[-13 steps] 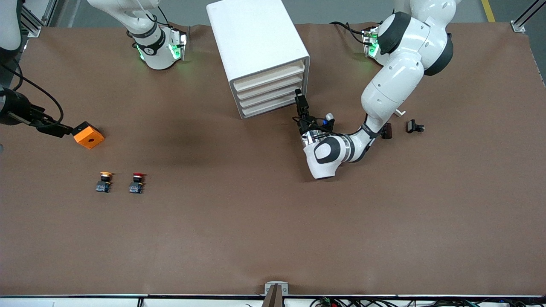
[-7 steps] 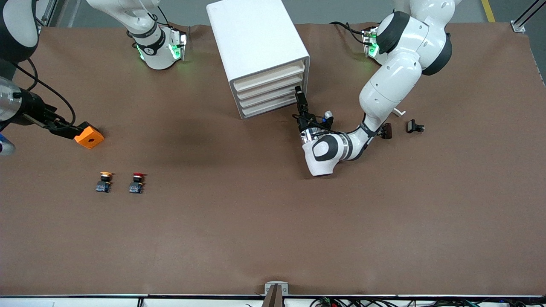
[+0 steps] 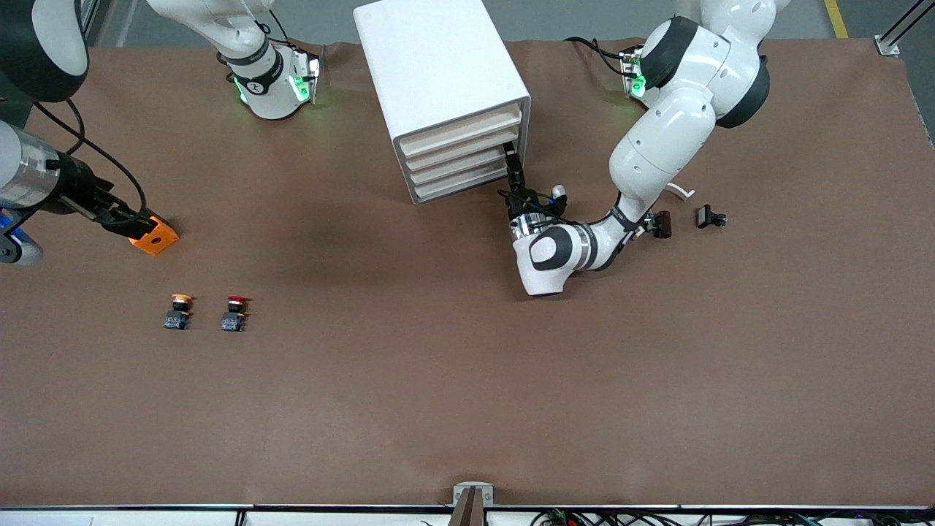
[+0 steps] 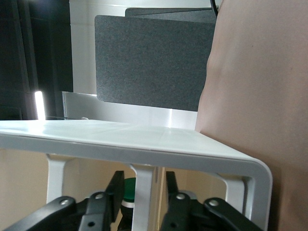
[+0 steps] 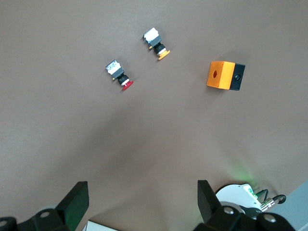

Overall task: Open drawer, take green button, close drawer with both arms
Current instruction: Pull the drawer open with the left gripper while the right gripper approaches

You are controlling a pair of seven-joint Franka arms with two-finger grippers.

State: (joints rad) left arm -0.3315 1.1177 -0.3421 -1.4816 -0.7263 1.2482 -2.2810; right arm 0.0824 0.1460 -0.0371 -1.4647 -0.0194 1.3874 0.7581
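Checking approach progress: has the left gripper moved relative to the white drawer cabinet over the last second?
Yes. The left gripper has crept toward the front of the white drawer cabinet, its black fingers now straddling a white handle post.

The left hand [image 3: 513, 162] reaches the white drawer cabinet's [image 3: 445, 95] front, the right hand [image 3: 124, 219] over bare table.
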